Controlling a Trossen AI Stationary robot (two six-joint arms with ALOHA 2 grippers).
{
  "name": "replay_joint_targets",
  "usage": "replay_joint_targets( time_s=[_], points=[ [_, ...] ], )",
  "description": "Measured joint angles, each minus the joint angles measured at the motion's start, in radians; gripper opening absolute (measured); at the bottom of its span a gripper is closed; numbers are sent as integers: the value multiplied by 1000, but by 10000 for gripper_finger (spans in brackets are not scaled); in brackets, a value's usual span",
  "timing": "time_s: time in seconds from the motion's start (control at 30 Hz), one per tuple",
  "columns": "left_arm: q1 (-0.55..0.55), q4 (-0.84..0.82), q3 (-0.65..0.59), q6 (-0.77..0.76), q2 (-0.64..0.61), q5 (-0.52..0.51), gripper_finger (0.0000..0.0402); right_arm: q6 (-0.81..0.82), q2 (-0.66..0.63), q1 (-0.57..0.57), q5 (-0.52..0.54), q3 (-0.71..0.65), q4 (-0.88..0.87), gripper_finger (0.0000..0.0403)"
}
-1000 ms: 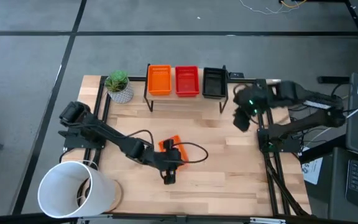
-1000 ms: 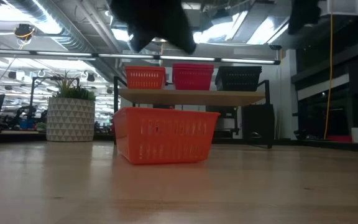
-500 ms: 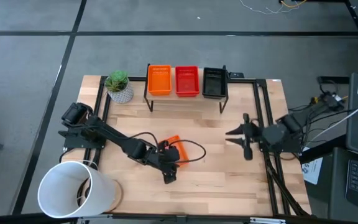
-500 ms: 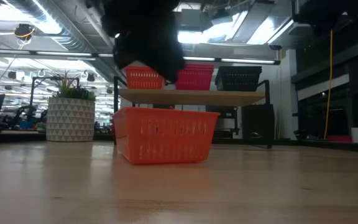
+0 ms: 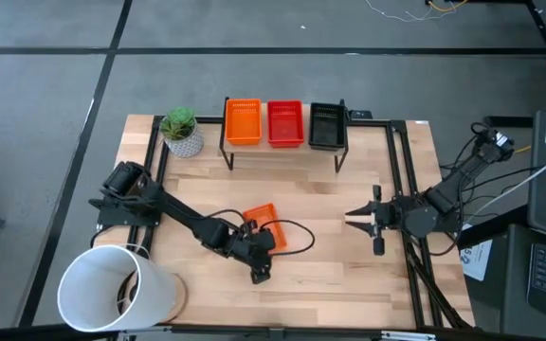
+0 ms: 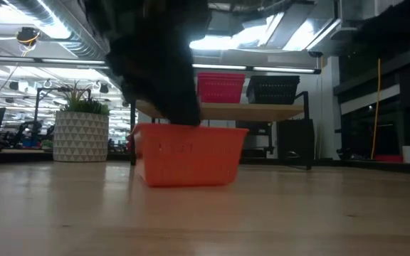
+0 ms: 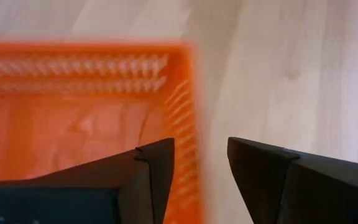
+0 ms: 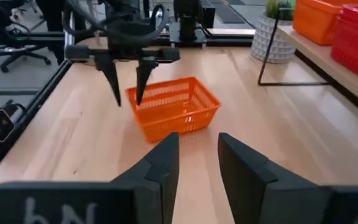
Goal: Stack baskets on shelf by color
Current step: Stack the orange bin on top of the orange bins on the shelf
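On the shelf (image 5: 282, 152) sit orange, red and black baskets (image 5: 283, 124), one pile per colour. A loose orange basket (image 5: 261, 219) remains on the worktop (image 5: 330, 256); the left gripper (image 5: 256, 237), open, straddles its wall. The right gripper (image 5: 375, 220) waits nearby, parted and empty.

Open left claw (image 7: 201, 165) straddles orange basket (image 7: 73, 112) wall; tabletop (image 7: 291, 74) beneath.

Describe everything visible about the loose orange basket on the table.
The orange basket is a small, shallow rectangular plastic tray with mesh walls and an open top. It sits upright and empty on the wooden table, in front of the shelf and apart from it. The left claw stands open, one finger inside the basket's wall and one outside. Whether they touch the wall cannot be told.
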Motion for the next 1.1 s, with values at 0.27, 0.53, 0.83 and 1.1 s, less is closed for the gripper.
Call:
replay_joint_targets(
  time_s=[0.27,0.53,0.83,1.1],
  points=[
    [1,-29,-3,-3,32,7,143,108,5,30,7,-48,3,110],
    [6,-51,-4,4,73,10,127,173,6,59,3,-160,137,110],
    [4,-59,12,42,29,30,5,175,6,81,3,-196,202,110],
    [-1,-376,248,306,-136,-71,0,176,16,81,-6,-196,230,110]
  ],
)
